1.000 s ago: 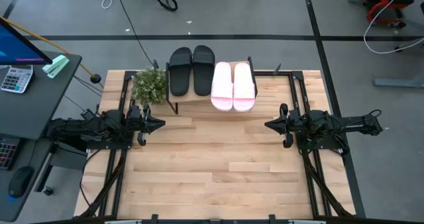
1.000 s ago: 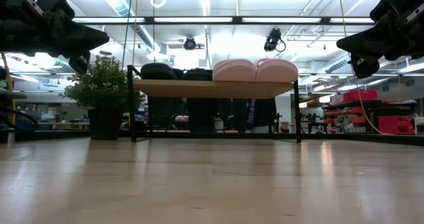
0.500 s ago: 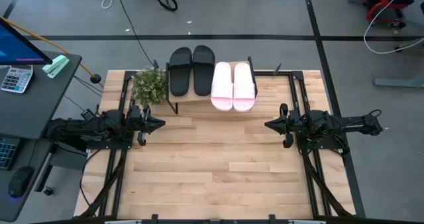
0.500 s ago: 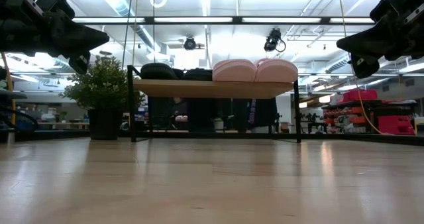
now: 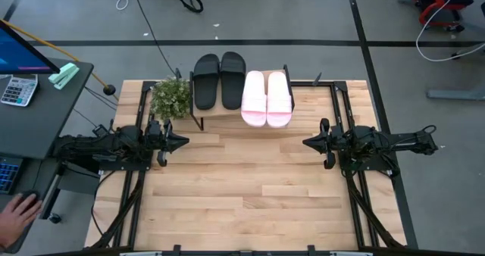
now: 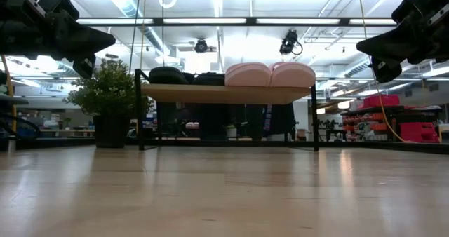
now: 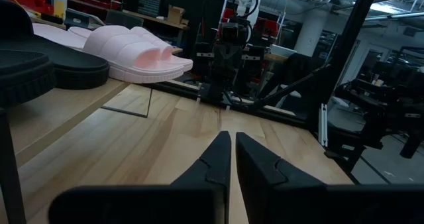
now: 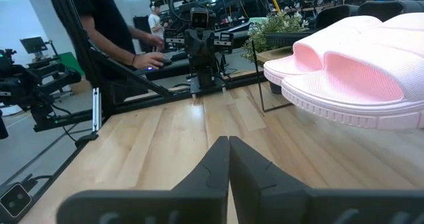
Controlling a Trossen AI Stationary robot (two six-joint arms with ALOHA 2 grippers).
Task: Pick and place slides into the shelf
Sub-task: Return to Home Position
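Note:
Two black slides (image 5: 219,79) and two pale pink slides (image 5: 267,97) lie side by side, soles down, on the shelf's (image 6: 224,93) light top board at the table's far edge. The pink pair also shows in the left wrist view (image 7: 136,48) and the right wrist view (image 8: 354,75). My left gripper (image 5: 182,142) is shut and hangs level above the table's left side, pointing right. My right gripper (image 5: 308,142) is shut and hangs level above the right side, pointing left. Neither is near the slides.
A small potted plant (image 5: 170,97) stands left of the shelf. A desk with a calculator (image 5: 18,89) sits left of the table, where a person's hand (image 5: 17,214) rests on a mouse. Bare wooden tabletop (image 5: 242,188) spreads between the arms and toward the near edge.
A person's hand has come into view at the desk left of the table.

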